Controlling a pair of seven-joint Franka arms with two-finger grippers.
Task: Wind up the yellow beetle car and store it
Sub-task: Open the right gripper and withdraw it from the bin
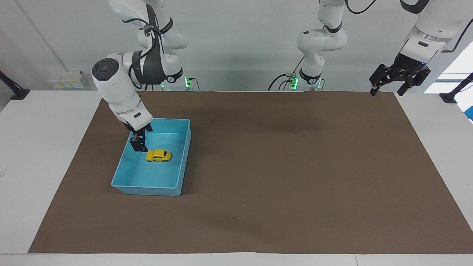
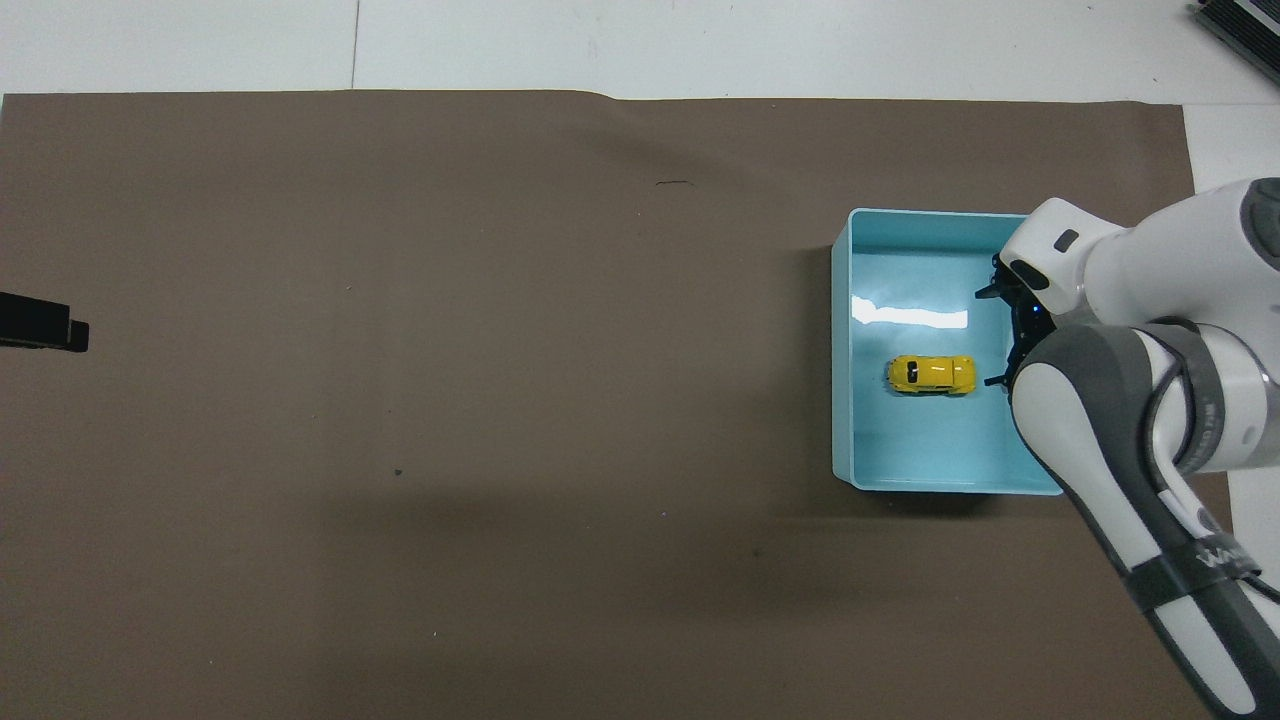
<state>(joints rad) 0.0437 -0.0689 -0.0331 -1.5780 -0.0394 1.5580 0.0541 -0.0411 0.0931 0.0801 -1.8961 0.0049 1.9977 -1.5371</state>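
The yellow beetle car (image 1: 159, 155) (image 2: 931, 374) rests on its wheels on the floor of the blue tray (image 1: 147, 190) (image 2: 840, 350), lying crosswise in it. My right gripper (image 1: 137, 145) (image 2: 1002, 335) hangs open over the tray's edge toward the right arm's end of the table, beside the car and clear of it, holding nothing. My left gripper (image 1: 387, 90) (image 2: 40, 332) waits open and raised over the corner of the mat at the left arm's end.
A brown mat (image 1: 295, 166) covers most of the white table, and the tray stands on it toward the right arm's end. A white socket box (image 1: 68, 79) sits on the table at the wall.
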